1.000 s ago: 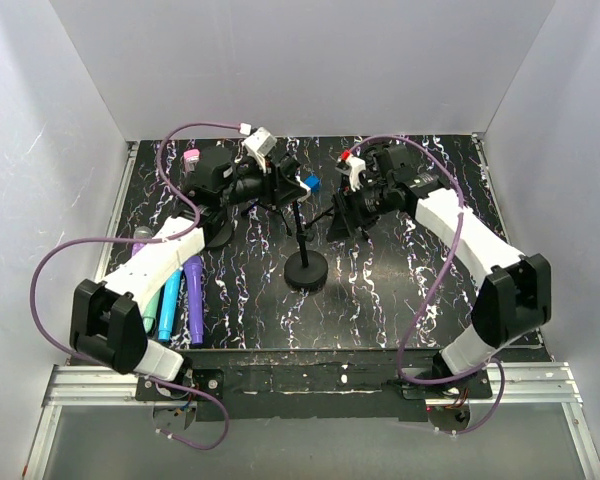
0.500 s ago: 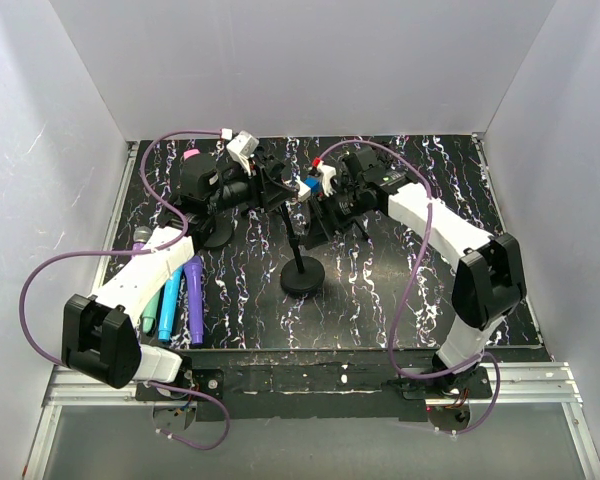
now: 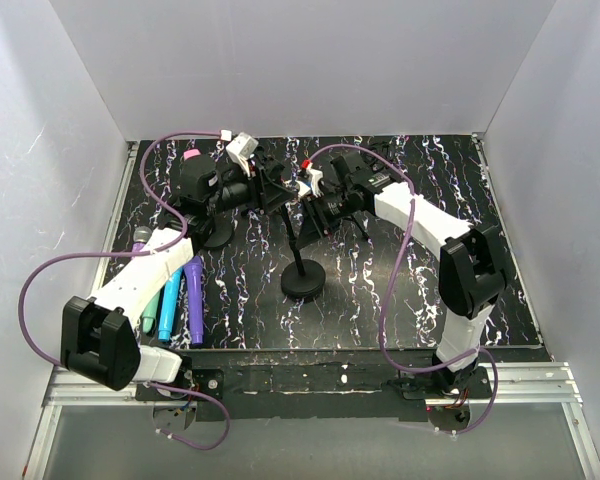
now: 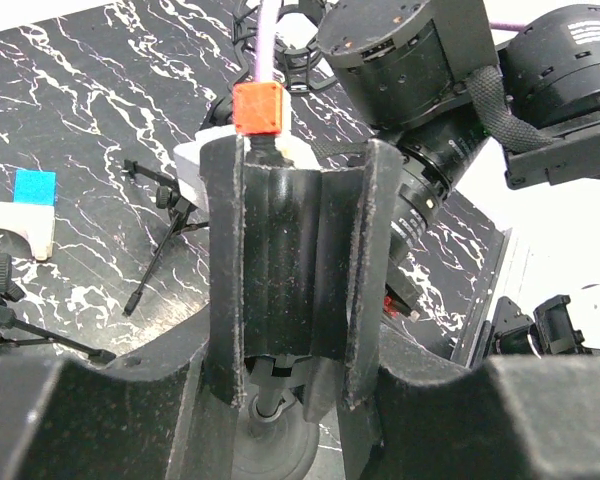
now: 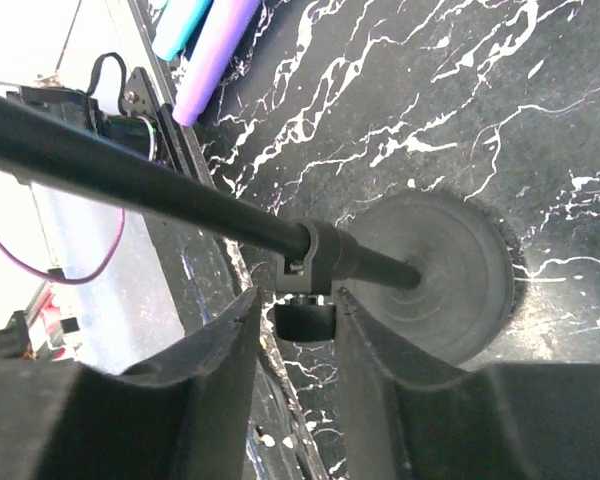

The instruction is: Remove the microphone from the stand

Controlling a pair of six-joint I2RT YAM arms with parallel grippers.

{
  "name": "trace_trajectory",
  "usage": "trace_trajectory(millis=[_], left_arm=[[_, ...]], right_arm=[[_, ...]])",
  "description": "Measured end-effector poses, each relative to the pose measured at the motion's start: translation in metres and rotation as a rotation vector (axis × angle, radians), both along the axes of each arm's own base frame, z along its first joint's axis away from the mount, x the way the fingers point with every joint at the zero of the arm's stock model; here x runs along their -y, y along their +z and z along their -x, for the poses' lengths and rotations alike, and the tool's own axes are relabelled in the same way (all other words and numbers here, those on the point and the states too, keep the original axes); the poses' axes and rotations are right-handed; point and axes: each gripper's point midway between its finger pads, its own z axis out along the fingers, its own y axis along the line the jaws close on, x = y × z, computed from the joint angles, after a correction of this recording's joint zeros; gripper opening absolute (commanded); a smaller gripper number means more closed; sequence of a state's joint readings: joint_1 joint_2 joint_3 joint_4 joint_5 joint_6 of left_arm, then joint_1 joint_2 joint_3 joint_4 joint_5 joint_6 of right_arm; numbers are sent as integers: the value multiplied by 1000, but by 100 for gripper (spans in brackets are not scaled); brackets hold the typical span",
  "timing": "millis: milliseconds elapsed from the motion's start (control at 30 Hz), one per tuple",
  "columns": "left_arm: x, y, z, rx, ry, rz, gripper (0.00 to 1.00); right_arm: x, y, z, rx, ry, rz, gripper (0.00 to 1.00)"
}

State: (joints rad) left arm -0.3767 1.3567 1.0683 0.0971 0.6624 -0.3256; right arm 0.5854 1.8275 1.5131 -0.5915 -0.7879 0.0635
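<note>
In the left wrist view, the left claw is clamped on a dark trough, which I take for the stand's empty microphone clip. It sits between the two fingers, its long axis running along them, and the round base of the stand shows beneath the claw.

In the right wrist view, the right claw stands narrow around the collar of the stand's pole. I cannot tell if the fingers press it. The pole crosses in front of the fingertips and the base lies beyond them on the tabletop.

In the top view, both claws meet above the base. The left arm is the one on the empty clip, while the right is at the pole
</note>
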Motion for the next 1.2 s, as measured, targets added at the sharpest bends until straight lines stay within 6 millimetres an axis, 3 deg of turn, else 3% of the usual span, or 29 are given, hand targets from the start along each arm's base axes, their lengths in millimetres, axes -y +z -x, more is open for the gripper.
trace_trajectory(millis=[167, 367, 433, 667, 700, 733, 767, 800, 900, 967, 1100, 1200], left_arm=[[-2, 0, 3, -10, 5, 4, 0], [-7, -3, -2, -44, 51, 8, 0], [-9, -4, -5, -67, 78, 12, 0], [-14, -10, -7, -172, 138, 38, 0], [-16, -10, -8, -175, 144, 40, 0], [-17, -10, -10, -176, 153, 40, 0], [-20, -11, -12, -179, 166, 38, 0], [-22, -10, -14, -183, 176, 35, 0], [-25, -11, -16, -191, 189, 24, 0], [-26, -11, -16, -191, 190, 17, 0], [-25, -10, -14, -177, 173, 1, 0], [-24, -10, -12, -156, 148, -10, 0]], right_arm=[[-4, -2, -2, 3, 12, -21, 1], [1, -4, -3, 181, 27, -63, 1], [2, -3, -3, 364, 54, -78, 1], [0, 2, 10, 1442, 323, -149, 1], [-3, 3, 11, 1591, 366, -166, 13], [-6, 5, 11, 1700, 394, -176, 33], [-9, 6, 10, 1774, 415, -179, 46], [-11, 6, 9, 1830, 435, -175, 49], [-4, 3, 3, 1868, 481, -102, 62], [7, 6, 1, 1807, 491, -65, 63], [27, 41, -3, 1673, 407, -37, 62], [36, 63, -9, 1437, 276, -36, 58]])
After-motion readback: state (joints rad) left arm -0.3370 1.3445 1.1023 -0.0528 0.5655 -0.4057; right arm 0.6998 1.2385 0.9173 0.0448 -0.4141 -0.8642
